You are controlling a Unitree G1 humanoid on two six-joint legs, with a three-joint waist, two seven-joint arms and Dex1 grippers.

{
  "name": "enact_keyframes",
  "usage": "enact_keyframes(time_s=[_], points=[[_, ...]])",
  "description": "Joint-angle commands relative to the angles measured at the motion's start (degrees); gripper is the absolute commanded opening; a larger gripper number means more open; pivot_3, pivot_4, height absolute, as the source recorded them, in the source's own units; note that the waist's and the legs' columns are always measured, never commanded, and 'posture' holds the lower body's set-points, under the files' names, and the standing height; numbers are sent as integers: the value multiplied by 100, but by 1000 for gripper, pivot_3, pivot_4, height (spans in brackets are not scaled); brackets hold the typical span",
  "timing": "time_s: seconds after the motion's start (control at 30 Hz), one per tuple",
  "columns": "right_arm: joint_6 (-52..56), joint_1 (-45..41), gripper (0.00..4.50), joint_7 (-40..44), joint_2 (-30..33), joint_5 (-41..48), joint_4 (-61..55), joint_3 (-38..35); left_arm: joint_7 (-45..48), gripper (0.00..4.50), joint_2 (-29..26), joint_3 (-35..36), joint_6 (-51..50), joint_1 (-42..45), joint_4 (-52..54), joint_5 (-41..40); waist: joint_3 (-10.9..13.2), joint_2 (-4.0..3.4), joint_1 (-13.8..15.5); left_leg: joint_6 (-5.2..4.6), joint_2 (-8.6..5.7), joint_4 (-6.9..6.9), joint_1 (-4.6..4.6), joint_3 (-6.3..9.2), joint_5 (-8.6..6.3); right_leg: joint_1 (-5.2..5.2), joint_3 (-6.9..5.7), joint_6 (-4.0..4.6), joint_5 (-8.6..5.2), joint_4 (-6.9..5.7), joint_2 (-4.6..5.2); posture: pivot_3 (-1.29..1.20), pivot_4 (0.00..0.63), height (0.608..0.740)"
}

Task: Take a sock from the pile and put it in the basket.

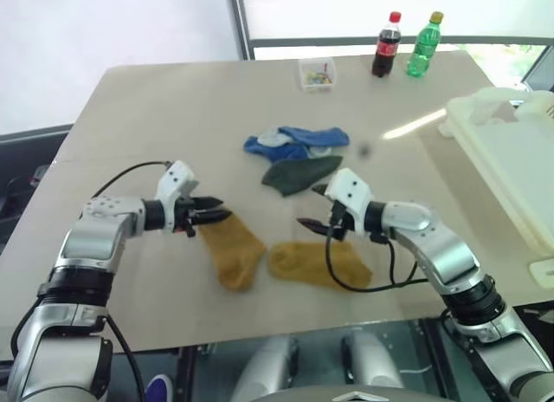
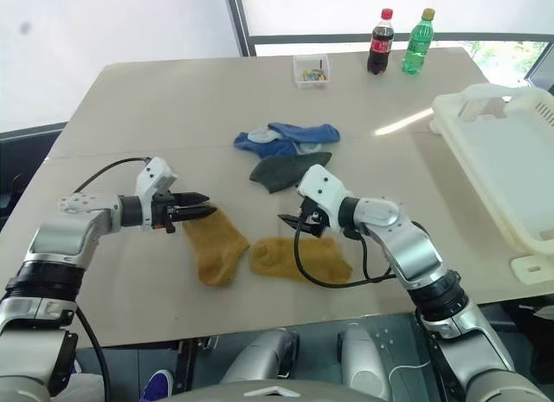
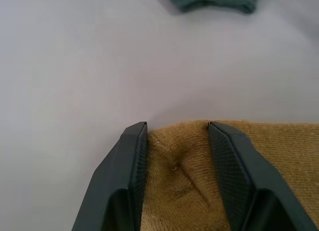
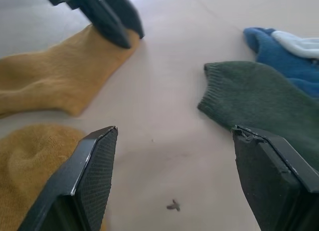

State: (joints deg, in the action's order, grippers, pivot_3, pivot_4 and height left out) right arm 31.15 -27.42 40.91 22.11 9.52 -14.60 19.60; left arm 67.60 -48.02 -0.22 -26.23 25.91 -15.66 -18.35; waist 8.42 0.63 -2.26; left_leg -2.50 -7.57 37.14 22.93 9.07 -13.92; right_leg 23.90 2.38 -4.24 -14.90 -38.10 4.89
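Note:
The pile lies mid-table: a bright blue sock (image 1: 299, 142) and a dark green sock (image 1: 299, 174) touching it. Nearer me lie two mustard socks, one (image 1: 232, 246) on the left and one (image 1: 316, 262) on the right. My left gripper (image 1: 221, 216) is open, its jaws partly apart over the upper end of the left mustard sock (image 3: 177, 176), one finger (image 3: 127, 161) at the sock's edge. My right gripper (image 1: 313, 206) is open wide with nothing in it, hovering between the green sock (image 4: 254, 101) and the right mustard sock. The cream-white basket (image 2: 519, 159) stands at the table's right edge.
A small clear box (image 1: 317, 74) of coloured bits, a cola bottle (image 1: 386, 45) and a green bottle (image 1: 425, 45) stand at the table's far edge. A black cable from my right arm hangs over the right mustard sock. Bare tabletop spreads to the left.

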Motion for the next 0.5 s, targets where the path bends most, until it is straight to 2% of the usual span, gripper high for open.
enact_keyframes(time_s=[0.03, 0.17, 0.27, 0.5], points=[[-156, 256, 3764, 77, 105, 278, -731, -375, 857, 2026, -344, 129, 357, -24, 690, -312, 0, 0, 4, 0, 0, 0, 1, 0, 0, -1, 0, 0, 0, 2, 1, 0, 150, 740], [-214, 664, 3764, 184, 280, 529, -1256, -632, 1189, 2026, -400, -67, 437, -120, 1068, -318, 1, -2, 30, -1, -1, 0, -1, -2, -1, -7, 1, 0, 0, 7, 3, 0, 150, 740], [-255, 992, 3764, 157, 457, 587, -1505, -828, 1499, 2026, -546, -442, 1109, -437, 1102, 171, 1, -2, 15, -1, 0, 0, -5, -3, -1, -8, 3, 0, 0, 3, 1, 0, 150, 740], [-215, 1337, 3764, -20, 645, 618, -1743, -1113, 1242, 2026, -463, -876, 1876, -730, 817, 867, 2, -6, 53, -1, 3, -6, -11, -8, -1, -10, 5, 0, 0, 2, 1, 0, 150, 740]])
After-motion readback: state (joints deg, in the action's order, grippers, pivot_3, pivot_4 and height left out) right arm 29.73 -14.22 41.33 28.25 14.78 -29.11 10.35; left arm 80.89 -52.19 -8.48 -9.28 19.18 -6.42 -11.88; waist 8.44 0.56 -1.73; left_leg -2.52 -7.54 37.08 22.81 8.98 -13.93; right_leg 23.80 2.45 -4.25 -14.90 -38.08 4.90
